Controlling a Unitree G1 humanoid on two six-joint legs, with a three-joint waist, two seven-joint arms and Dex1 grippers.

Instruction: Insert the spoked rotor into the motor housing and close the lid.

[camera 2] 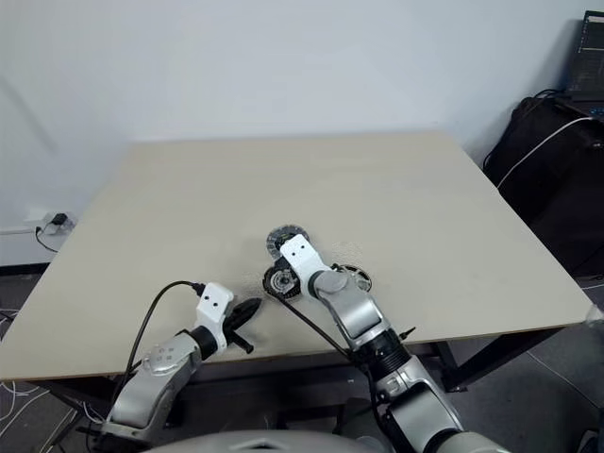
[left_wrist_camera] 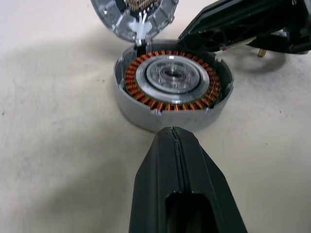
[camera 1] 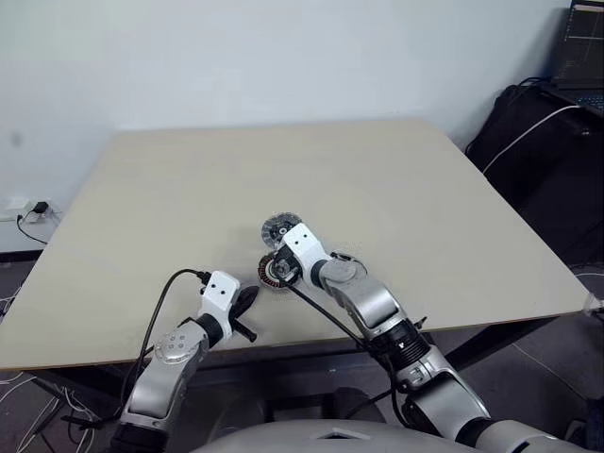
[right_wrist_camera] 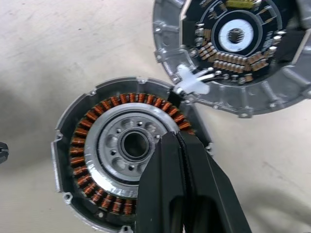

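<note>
Broad, pale beige table (camera 1: 189, 189), matte and smooth, faintly scuffed up close. Near its front edge, about midway along, the motor housing (right_wrist_camera: 114, 155): a shallow round grey metal shell ringed with copper-orange windings around a pale silvery hub drilled with small holes and a dark bore. Touching its far rim, toward the middle of the table, the lid (right_wrist_camera: 233, 53): a silvery-grey ribbed disc lying inner face up, with a dark circular board, a white centre ring and rows of small components; a white wire clip bridges lid and housing.

Right gripper (right_wrist_camera: 177, 141), black fingers pressed together with nothing between them, angled down and to the left, its tip over the housing's windings at the far right rim; contact or a small gap cannot be told. Grey right forearm reaching in from the front edge.

Left gripper (left_wrist_camera: 172, 133), likewise closed and empty, pointing forward and to the right just beside the housing's left wall, apart from it.
</note>
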